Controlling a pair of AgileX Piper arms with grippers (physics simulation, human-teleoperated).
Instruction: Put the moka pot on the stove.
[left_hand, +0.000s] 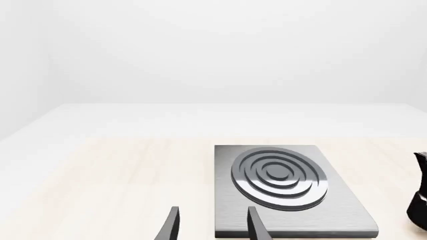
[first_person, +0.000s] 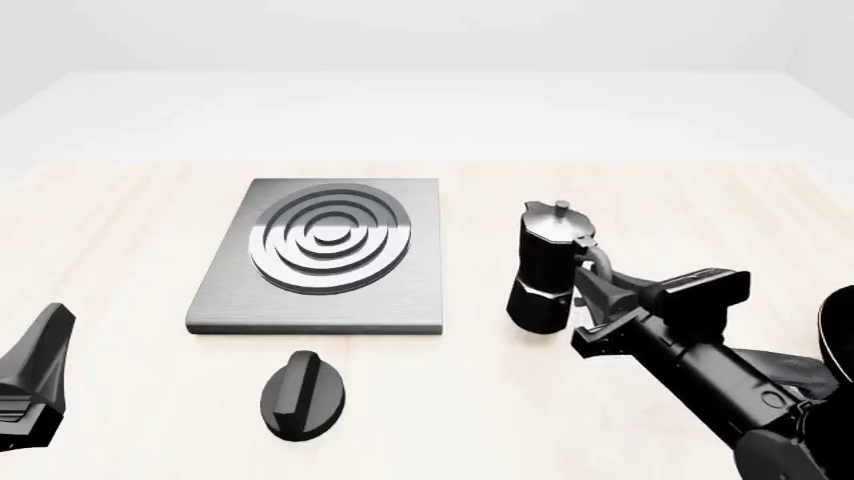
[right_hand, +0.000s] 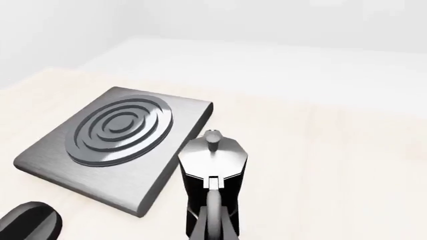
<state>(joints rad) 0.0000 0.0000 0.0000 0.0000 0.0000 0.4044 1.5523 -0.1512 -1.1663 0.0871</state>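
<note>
The black faceted moka pot (first_person: 545, 270) with its silver lid stands upright on the table, right of the stove (first_person: 320, 255) and a small gap away from it. My right gripper (first_person: 595, 284) reaches in from the lower right and is shut on the pot's curved handle (right_hand: 213, 207). In the right wrist view the pot (right_hand: 213, 162) fills the lower middle, with the stove (right_hand: 113, 135) beside it. My left gripper (left_hand: 213, 209) is open and holds nothing, short of the stove's near edge (left_hand: 293, 231). It also shows at the front view's lower left as the left gripper (first_person: 47, 335).
A black oval knob (first_person: 303, 393) lies on the table just in front of the stove; it also shows in the right wrist view as the knob (right_hand: 30, 222). The light wooden table (first_person: 694, 200) ends at a white surround behind.
</note>
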